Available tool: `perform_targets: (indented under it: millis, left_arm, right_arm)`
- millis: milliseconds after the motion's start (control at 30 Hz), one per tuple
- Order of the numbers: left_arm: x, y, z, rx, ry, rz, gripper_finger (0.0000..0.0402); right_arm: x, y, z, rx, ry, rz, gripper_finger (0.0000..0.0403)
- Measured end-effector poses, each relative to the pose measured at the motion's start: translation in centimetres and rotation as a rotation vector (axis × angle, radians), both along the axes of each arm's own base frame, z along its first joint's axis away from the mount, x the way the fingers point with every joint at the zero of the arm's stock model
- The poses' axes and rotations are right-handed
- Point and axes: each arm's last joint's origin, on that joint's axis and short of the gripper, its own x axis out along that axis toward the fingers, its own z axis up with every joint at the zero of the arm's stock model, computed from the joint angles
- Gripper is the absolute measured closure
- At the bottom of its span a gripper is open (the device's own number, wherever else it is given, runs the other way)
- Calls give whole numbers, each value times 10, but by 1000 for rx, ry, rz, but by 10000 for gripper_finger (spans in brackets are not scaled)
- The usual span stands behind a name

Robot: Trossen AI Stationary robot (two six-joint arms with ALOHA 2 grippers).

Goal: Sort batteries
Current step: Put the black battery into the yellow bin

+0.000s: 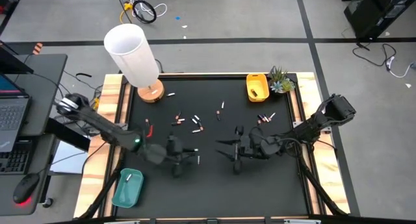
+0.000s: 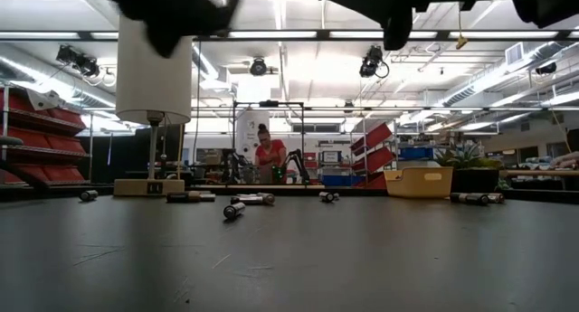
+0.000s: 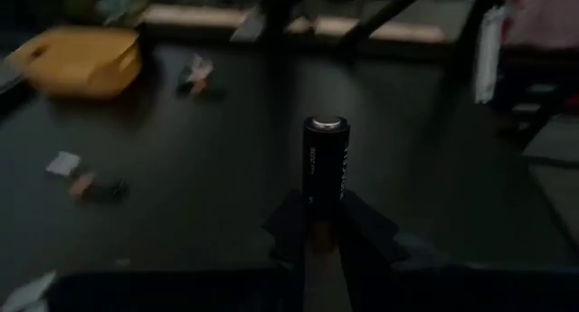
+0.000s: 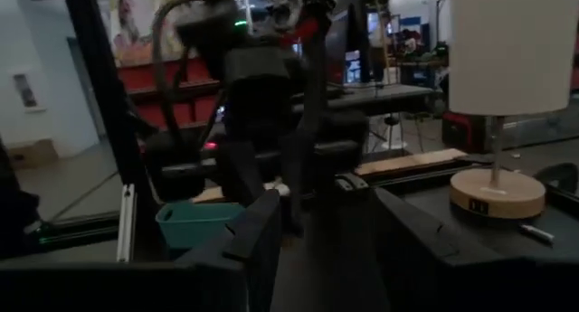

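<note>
My left gripper (image 1: pixel 190 152) hovers over the near middle of the black mat, shut on a dark battery (image 3: pixel 326 163) with a silver end cap. My right gripper (image 1: pixel 224 150) faces it from the right, open and holding nothing; its fingers (image 4: pixel 258 235) stand wide apart. Several loose batteries (image 1: pixel 187 121) lie on their sides mid-mat, and more batteries (image 1: pixel 265 117) lie toward the right. The teal tray (image 1: pixel 120 193) at the near left holds one white battery (image 1: pixel 129 178). The yellow tray (image 1: pixel 257 81) at the far right holds a dark one. My left gripper pinches the dark battery by its lower end (image 3: pixel 322 212) between the two fingertips (image 3: pixel 294 229). The battery lies along the fingers and sticks out past them, silver cap (image 3: pixel 327 124) foremost. It is lifted clear of the mat.
A white-shaded lamp (image 1: pixel 133 52) on a wooden base (image 1: pixel 151 92) stands at the mat's far left, with a battery (image 1: pixel 171 94) beside it. A small plant (image 1: pixel 281 80) sits by the yellow tray. A person (image 2: pixel 268 154) is in the room far behind.
</note>
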Motion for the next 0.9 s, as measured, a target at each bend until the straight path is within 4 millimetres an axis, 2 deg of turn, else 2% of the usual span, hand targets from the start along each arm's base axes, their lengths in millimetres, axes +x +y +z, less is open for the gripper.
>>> perform_targets:
  millis: [133,333,567,767,900]
  left_arm:
    - [28,20,-9,5,-69,-43,348]
    - [52,41,-15,-46,-191,-114,348]
    - [63,50,-18,-83,-261,-132,348]
    - [71,50,-10,-65,-293,-136,348]
    - [72,50,-8,-42,-297,-136,348]
  right_arm:
    - [4,4,11,-27,-31,30,248]
    - [7,6,13,-64,6,-26,248]
    - [11,-4,7,-73,68,-95,249]
    - [14,-14,4,-58,92,-111,252]
    - [16,-16,4,-59,94,-74,293]
